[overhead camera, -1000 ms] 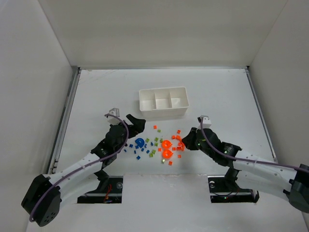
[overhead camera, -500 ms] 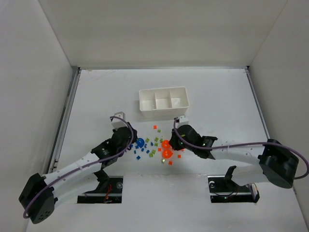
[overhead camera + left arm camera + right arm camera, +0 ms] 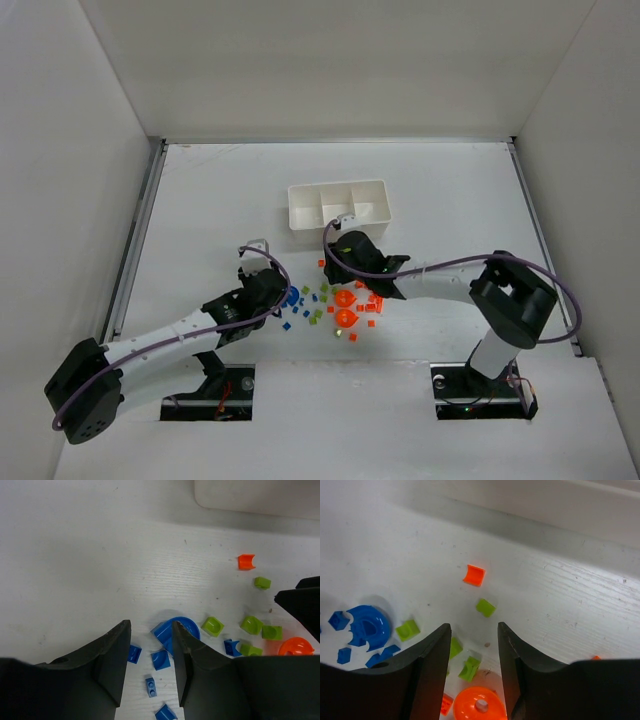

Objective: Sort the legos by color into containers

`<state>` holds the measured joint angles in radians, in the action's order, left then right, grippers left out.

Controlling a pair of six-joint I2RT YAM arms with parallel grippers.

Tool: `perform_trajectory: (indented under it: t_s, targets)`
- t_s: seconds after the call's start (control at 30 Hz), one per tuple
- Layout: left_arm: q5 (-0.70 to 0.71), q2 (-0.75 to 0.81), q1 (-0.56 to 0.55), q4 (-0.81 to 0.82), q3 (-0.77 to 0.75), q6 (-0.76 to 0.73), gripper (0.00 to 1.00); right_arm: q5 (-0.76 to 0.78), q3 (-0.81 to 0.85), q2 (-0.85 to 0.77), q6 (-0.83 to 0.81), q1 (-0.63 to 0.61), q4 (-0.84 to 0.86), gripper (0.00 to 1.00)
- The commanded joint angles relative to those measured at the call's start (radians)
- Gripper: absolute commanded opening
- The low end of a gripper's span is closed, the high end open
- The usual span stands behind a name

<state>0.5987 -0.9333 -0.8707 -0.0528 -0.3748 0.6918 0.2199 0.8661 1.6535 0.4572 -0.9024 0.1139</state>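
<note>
— What are your grippers doing?
— My left gripper [image 3: 150, 630] stands parted and empty at the bottom of the left wrist view, one finger beside a rounded blue piece [image 3: 182, 626]. My right gripper [image 3: 472, 630] is parted too and holds nothing; green bricks [image 3: 485, 608] lie just beyond it.
— And the sorting?
— Barely begun, I judge. The legos [image 3: 346, 318] lie scattered mid-frame in the top view, and the tray [image 3: 338, 232] above them shows no brick in its compartments.

Left tool [image 3: 150, 632], right tool [image 3: 473, 630]: jaws apart
</note>
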Motion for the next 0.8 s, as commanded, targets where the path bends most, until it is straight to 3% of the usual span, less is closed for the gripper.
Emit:
perform_trajectory:
  t_s: [0.0,0.77]
  targets:
    - [-0.016,0.008,0.006,0.033,0.007,0.026,0.38,0.004,0.066,0.031,-0.038,0.004,0.026,0.49]
    - [-0.059,0.099,0.029,0.025,0.063,0.025,0.47,0.174,0.125,0.163,-0.095,-0.042,0.000,0.38]
